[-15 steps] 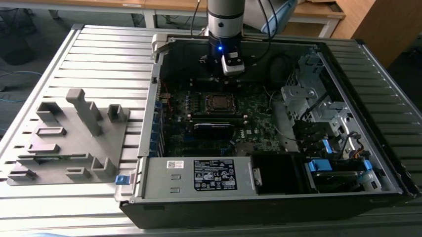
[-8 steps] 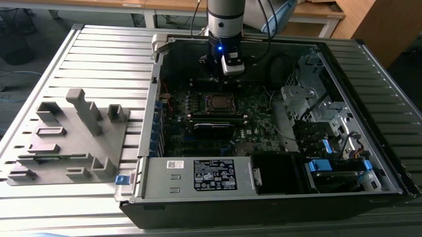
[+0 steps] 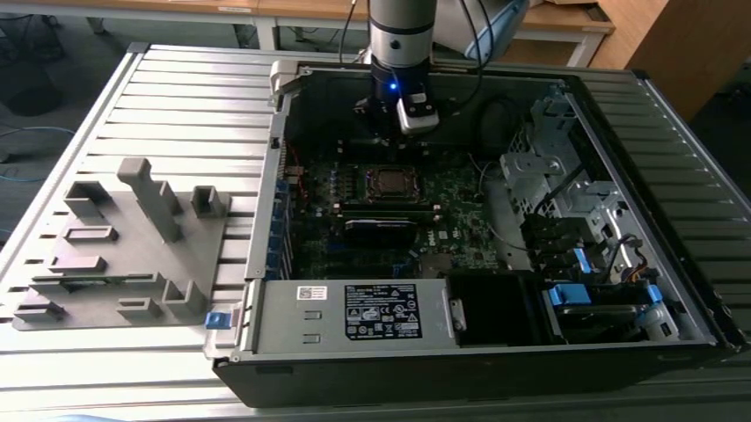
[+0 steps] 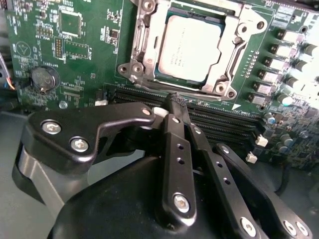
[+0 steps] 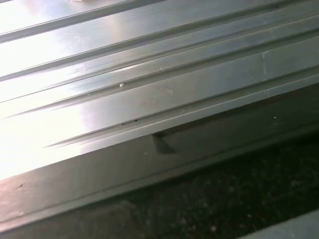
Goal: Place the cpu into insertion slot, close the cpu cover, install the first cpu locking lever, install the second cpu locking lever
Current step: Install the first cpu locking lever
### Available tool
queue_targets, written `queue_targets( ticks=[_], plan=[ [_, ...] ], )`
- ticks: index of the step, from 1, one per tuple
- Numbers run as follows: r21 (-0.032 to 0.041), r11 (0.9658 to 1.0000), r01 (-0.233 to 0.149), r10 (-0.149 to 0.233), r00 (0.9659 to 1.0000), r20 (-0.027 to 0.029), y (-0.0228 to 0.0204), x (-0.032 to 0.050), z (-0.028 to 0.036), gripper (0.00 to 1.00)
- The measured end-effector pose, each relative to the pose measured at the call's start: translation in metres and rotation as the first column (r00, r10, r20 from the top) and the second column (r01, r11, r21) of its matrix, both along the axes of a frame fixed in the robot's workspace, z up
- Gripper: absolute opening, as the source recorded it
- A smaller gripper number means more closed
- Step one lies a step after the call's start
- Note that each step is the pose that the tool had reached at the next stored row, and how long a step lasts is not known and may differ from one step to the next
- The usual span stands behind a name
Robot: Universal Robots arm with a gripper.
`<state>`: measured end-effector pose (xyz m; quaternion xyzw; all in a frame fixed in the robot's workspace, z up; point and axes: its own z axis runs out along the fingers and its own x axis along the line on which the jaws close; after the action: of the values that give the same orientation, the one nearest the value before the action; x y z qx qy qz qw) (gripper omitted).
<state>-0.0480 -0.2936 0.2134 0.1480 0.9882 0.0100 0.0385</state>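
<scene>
Second wrist view has the cpu point(image 4: 192, 47) lying flat inside the insertion slot point(image 4: 159, 74), a dull silver-beige square with a smooth matt face. Around it the cpu cover point(image 4: 149, 35) looks folded down: a thin bright metal frame, stamped and studded with screws, its window baring the chip. By my reading the seating and the cover are done and the locking levers are the step in hand; whether either lever is latched I cannot tell. That work would call for a firm push on a thin springy bar, not a pinch, with care not to scrape the board. Just beside the slot run the memory slots point(image 4: 219, 119), long narrow channels of black plastic. Over them hangs the gripper point(image 4: 175, 99), its black metal fingers pressed together at the tips with nothing between them, near the slot but apart from it. Further from the slot spreads the green board point(image 4: 94, 40), dotted with small parts and a round coin battery point(image 4: 42, 79). Round the slot stands the sheet-metal computer case point(image 3: 273, 211), on a ribbed grey table point(image 3: 153, 97)
</scene>
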Motion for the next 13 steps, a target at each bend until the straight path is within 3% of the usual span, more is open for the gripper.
queue_targets(
  ticks=[6,13],
  plan=[
    [0.0000,0.9979,-0.065,0.065,0.9979,0.0000,0.0000,0.0000,0.0000,0.11],
    [0.0005,0.9915,-0.130,0.130,0.9915,0.0001,0.0000,0.0000,0.0000,0.11]
  ],
)
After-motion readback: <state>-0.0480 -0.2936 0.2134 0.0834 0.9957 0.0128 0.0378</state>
